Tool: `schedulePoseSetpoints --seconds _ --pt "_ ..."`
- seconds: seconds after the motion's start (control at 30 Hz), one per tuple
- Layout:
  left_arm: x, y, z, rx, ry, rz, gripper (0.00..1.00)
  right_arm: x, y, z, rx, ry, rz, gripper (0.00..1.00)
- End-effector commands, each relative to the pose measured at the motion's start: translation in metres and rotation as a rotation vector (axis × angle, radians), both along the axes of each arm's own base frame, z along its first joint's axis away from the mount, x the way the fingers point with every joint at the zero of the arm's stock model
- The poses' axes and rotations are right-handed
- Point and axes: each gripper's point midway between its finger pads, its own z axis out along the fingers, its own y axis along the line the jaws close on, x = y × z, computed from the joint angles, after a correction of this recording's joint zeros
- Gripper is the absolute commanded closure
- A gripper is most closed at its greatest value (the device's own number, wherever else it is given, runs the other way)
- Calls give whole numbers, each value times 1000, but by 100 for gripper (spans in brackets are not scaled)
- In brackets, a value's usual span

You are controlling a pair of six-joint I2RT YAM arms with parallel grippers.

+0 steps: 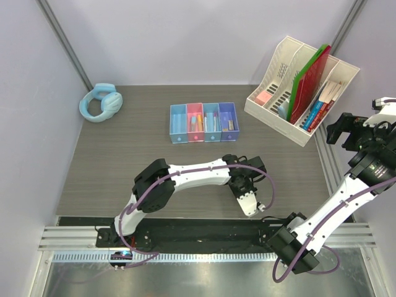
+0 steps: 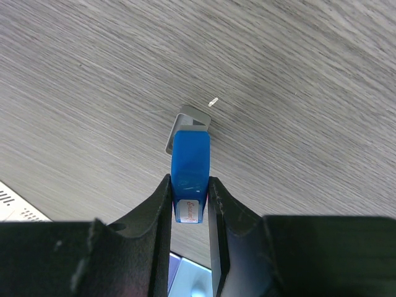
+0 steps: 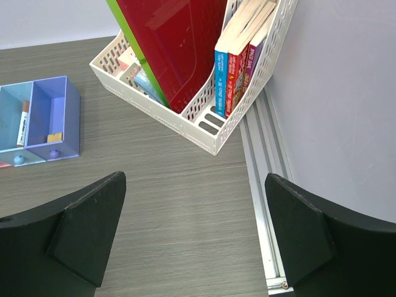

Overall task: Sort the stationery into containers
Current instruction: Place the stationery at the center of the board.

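Left gripper (image 2: 189,192) is pinching the blue block (image 2: 190,167), nearward of the containers (image 1: 178,137), likely for binning. Right gripper (image 3: 195,182) is idling wide-open to their right

Left of the row of bins (image 1: 204,138) the table (image 1: 124,161) lies open as far as the headphones (image 1: 101,103) near the back left corner. To the bins' right a gap of bare tabletop ends at the tall cream file organiser (image 1: 272,65), with the wide-open right gripper (image 3: 195,179) hanging beyond it. In front of the bins the left arm (image 1: 198,173) stretches low across the table, the left gripper (image 2: 190,185) clamped on the blue block (image 2: 190,161) off the bins' front right, leaving a free band between arm and bins.
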Motion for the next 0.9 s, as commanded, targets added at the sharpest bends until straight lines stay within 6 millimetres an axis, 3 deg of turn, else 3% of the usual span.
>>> schedulePoseSetpoints --seconds 0.0,0.13,0.17,0.23,0.27,0.47,0.67,0.87 --pt "4 -10 43 -88 -37 -2 100 1 1 4 1 -11 5 0" --pt "17 0 66 -137 -43 93 100 4 -2 -11 29 19 19 0" --pt "25 7 77 -158 -51 133 100 4 -1 -13 29 22 23 0" --pt "34 18 82 -173 -45 216 100 4 1 -15 30 21 41 0" --pt "47 26 95 -212 -64 272 100 4 3 -16 32 22 51 0" --pt "85 88 111 -290 1 628 100 5 14 -32 64 66 138 0" --pt "110 151 126 -424 108 916 100 20 28 -87 94 220 206 1" --pt "125 187 157 -578 180 1093 100 49 76 -152 71 406 309 3"
